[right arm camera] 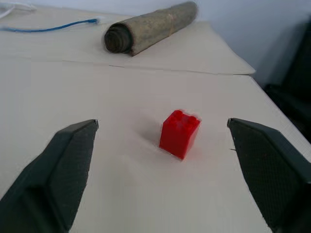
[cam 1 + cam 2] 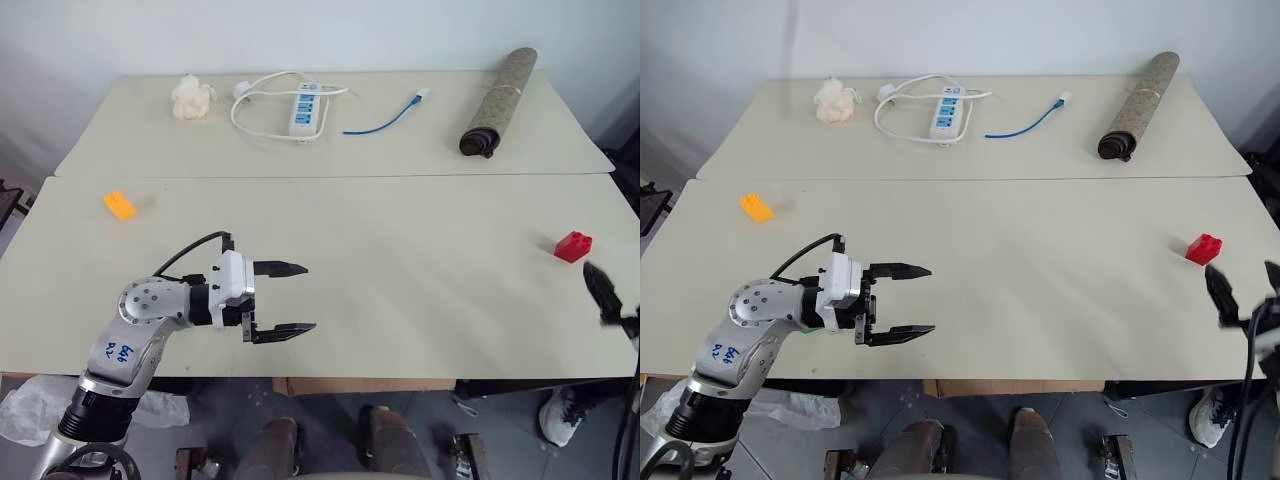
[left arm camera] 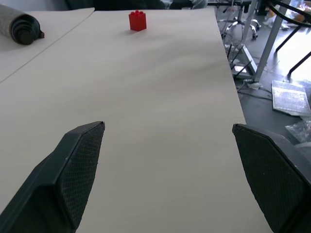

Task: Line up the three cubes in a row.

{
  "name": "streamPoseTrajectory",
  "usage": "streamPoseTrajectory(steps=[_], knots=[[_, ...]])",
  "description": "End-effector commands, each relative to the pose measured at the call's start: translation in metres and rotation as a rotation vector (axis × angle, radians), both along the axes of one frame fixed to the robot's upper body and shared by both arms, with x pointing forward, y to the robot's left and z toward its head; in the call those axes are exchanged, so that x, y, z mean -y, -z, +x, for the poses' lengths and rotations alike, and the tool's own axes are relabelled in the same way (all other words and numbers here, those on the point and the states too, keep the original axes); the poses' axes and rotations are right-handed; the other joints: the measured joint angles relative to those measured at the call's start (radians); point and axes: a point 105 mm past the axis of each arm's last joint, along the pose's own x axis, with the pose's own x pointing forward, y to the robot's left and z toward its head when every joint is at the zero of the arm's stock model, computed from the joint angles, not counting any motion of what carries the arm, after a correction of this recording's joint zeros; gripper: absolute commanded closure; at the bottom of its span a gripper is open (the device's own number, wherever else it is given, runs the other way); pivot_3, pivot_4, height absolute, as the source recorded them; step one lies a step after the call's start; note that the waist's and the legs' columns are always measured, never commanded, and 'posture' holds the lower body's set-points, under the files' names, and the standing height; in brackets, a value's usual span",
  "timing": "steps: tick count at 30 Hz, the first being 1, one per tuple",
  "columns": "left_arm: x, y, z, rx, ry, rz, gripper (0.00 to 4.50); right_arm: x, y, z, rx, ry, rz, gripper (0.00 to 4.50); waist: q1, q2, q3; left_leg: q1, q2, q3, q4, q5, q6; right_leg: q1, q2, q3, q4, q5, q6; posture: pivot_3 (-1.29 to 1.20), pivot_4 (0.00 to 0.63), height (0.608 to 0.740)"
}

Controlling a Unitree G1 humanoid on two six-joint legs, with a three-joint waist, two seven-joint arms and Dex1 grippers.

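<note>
Right gripper [image 1: 160, 160] spread, partly cut off, near red cube [image 1: 180, 133]; left gripper [image 2: 285, 300] spread

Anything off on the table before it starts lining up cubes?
Only two cubes fully in view, far apart: orange cube near the table's left edge, red cube near the right. Nothing spilled or damaged.

Two tables [image 2: 400, 250] stand edge to edge, the far one in the upper part of the frame. On the far table, from left to right, lie a fluffy wad [image 2: 192, 98], a power strip [image 2: 305, 110] ringed by its cord, a loose cable [image 2: 385, 118] and a rolled mat [image 2: 498, 88]. On the near table one toy block [image 2: 119, 205] sits at the left edge and another block [image 2: 573, 246] at the far right. The left gripper [image 2: 285, 299] hangs over the lower left of the near table; the right gripper [image 2: 608, 295] sits at the right edge, just below the right-hand block.
</note>
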Motion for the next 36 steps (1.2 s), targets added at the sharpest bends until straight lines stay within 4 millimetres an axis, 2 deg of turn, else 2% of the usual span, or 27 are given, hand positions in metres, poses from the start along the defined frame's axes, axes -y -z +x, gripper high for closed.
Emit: streamPoseTrajectory(steps=[1, 4, 8, 18, 21, 26, 28, 30, 32, 36], knots=[[0.004, -0.001, -0.003, 0.029, 0.010, 0.002, 0.03, 0.010, -0.008, 0.026, -0.082, 0.113, 0.036, 0.00, 0.001, 0.000, 0.000, -0.001, 0.000, 0.001, 0.000, 0.000, 0.000, -0.001, 0.000, 0.000, 0.000, 0.000, 0.000, 0.00, 0.150, 0.740], [0.005, 0.001, -0.004, 0.033, 0.010, 0.010, 0.03, 0.007, -0.006, 0.046, -0.125, 0.136, 0.041, 0.00, 0.000, 0.000, 0.000, -0.001, 0.002, 0.001, 0.000, 0.000, 0.000, -0.001, 0.001, 0.000, 0.000, 0.000, 0.000, 0.00, 0.150, 0.740], [0.003, 0.000, -0.005, 0.036, 0.000, 0.014, 0.03, 0.009, 0.002, 0.059, -0.167, 0.176, 0.060, 0.00, 0.010, 0.000, 0.000, -0.003, 0.002, 0.001, -0.003, 0.000, 0.000, -0.004, 0.001, -0.001, -0.001, 0.000, -0.001, 0.00, 0.150, 0.740], [-0.002, -0.001, -0.007, 0.043, -0.037, 0.024, 0.03, 0.008, 0.013, 0.066, -0.204, 0.266, 0.069, 0.00, 0.003, 0.000, 0.000, -0.004, 0.002, 0.003, -0.003, -0.001, 0.001, -0.004, 0.001, -0.001, -0.002, 0.000, 0.000, 0.00, 0.150, 0.740], [-0.003, -0.001, -0.008, 0.043, -0.040, 0.030, 0.00, 0.003, 0.018, 0.067, -0.221, 0.260, 0.126, 0.63, 0.001, 0.000, 0.000, -0.004, 0.002, 0.003, -0.003, -0.001, 0.001, -0.004, 0.001, -0.001, -0.002, 0.000, 0.000, 0.00, 0.150, 0.740], [-0.010, -0.003, -0.004, 0.054, -0.064, 0.046, 0.00, -0.003, 0.023, 0.066, -0.232, 0.250, 0.133, 2.33, 0.000, 0.000, 0.000, -0.004, 0.002, 0.003, -0.004, -0.001, 0.001, -0.005, 0.001, 0.000, -0.002, 0.000, 0.000, 0.00, 0.150, 0.740], [-0.011, -0.003, -0.003, 0.055, -0.067, 0.048, 0.00, -0.009, 0.018, 0.070, -0.206, 0.212, 0.132, 3.03, 0.000, 0.000, 0.000, -0.004, 0.002, 0.003, -0.004, -0.001, 0.001, -0.005, 0.002, 0.000, -0.002, 0.000, 0.000, 0.00, 0.150, 0.740], [-0.012, -0.003, -0.003, 0.056, -0.069, 0.049, 0.00, -0.017, 0.008, 0.074, -0.162, 0.152, 0.112, 3.05, 0.000, 0.000, 0.000, -0.004, 0.002, 0.003, -0.004, -0.001, 0.001, -0.005, 0.002, 0.000, -0.002, 0.000, 0.000, 0.00, 0.150, 0.740], [-0.013, -0.003, -0.003, 0.057, -0.073, 0.050, 0.00, -0.035, -0.001, 0.081, -0.133, 0.021, 0.098, 3.05, 0.000, 0.000, 0.000, -0.004, 0.002, 0.004, -0.004, -0.001, 0.001, -0.005, 0.002, -0.001, -0.002, 0.000, 0.000, 0.00, 0.150, 0.740], [-0.014, -0.002, -0.003, 0.058, -0.082, 0.056, 0.00, -0.094, -0.019, 0.082, -0.095, -0.387, 0.015, 3.05, -0.003, 0.000, 0.000, -0.004, 0.003, 0.005, -0.005, -0.001, 0.001, -0.005, 0.002, -0.001, -0.002, 0.000, 0.000, 0.00, 0.150, 0.740]])
